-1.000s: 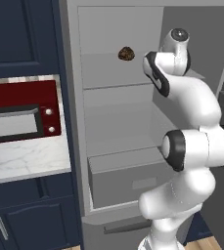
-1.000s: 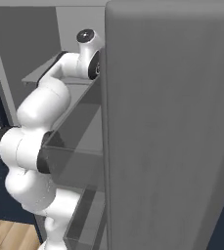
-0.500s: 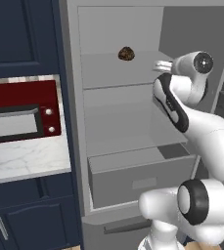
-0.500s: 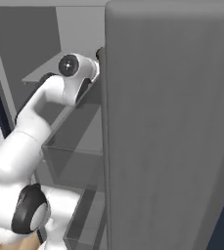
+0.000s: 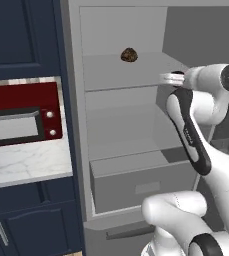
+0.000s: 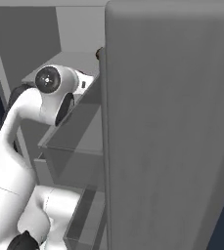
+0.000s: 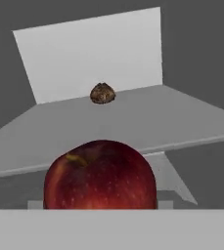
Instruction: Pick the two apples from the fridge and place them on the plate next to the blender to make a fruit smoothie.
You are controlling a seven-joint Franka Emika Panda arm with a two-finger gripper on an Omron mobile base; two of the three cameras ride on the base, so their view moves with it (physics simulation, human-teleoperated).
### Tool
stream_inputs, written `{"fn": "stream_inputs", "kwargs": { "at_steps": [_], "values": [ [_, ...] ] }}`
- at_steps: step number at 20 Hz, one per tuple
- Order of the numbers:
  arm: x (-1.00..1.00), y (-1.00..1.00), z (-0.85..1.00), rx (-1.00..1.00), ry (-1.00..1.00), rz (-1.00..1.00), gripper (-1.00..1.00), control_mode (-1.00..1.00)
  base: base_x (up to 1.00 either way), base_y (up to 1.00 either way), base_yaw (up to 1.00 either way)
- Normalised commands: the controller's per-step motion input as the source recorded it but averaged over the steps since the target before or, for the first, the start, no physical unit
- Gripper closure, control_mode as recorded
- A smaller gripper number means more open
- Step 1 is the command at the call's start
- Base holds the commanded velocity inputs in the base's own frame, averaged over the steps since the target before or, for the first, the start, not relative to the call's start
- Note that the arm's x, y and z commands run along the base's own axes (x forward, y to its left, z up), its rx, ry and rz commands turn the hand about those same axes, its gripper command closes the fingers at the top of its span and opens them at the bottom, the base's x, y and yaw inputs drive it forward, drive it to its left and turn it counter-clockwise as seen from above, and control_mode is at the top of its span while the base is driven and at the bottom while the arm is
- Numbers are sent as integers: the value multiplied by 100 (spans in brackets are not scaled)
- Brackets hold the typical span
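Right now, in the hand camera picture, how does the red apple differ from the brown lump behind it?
Colour: the red apple is glossy red with pale speckles; the brown lump is dull dark brown.
Shape: the apple is smooth and round; the lump looks rough and uneven.
Place: the apple is close to the camera; the lump sits far back on the shelf, near the rear wall.
Only the lump is in the fridge.

The fridge door [image 6: 169, 127] stands broad at three o'clock; the white arm [image 6: 40, 105] reaches toward the shelf [image 6: 84, 105] at nine.
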Motion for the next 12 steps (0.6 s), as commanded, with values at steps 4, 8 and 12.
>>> {"fn": "stream_inputs", "kwargs": {
  "at_steps": [4, 8, 12],
  "values": [
    [-100, 63, -26, -10, 37, 16, 100, -100, 0, 0, 0],
    [-100, 59, -73, -6, 45, 13, 100, -100, 0, 0, 0],
    [-100, 51, -100, -16, 24, 11, 100, -100, 0, 0, 0]
  ]
}}
